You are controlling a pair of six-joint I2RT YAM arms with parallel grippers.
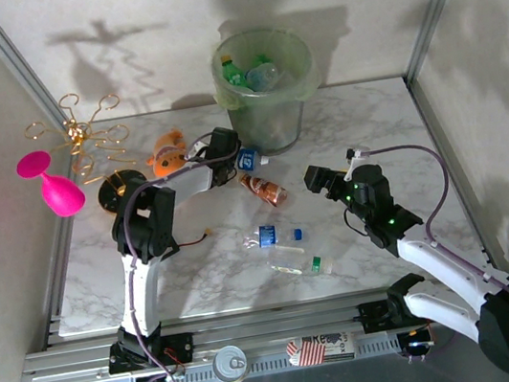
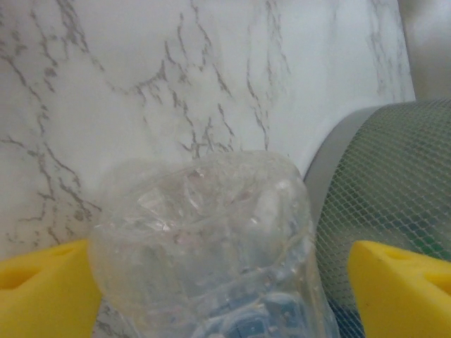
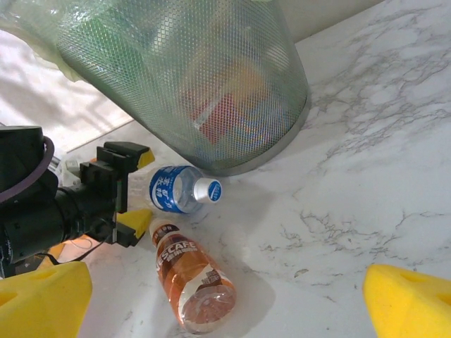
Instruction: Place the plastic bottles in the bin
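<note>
Right wrist view: clear bottle (image 3: pixel 175 190) lies flat, cap pointing right — left end effector (image 3: pixel 139 189) spread around it.

Four plastic bottles lie on the table (image 1: pixel 371 134): a blue-labelled clear bottle (image 1: pixel 250 160), an amber bottle (image 1: pixel 264 189), a blue-capped clear bottle (image 1: pixel 268 237) and a green-capped clear bottle (image 1: pixel 297 264). There is one bin (image 1: pixel 268 126), and inside it at least three more bottles (image 1: pixel 261 76), perhaps four, since they overlap too much to separate. Beyond these there are one orange plush toy (image 1: pixel 169 153), one pink wine glass (image 1: pixel 51 189), one gold wire stand (image 1: pixel 82 139), one can (image 1: pixel 230 362) and one striped carton (image 1: pixel 320 347).
</note>
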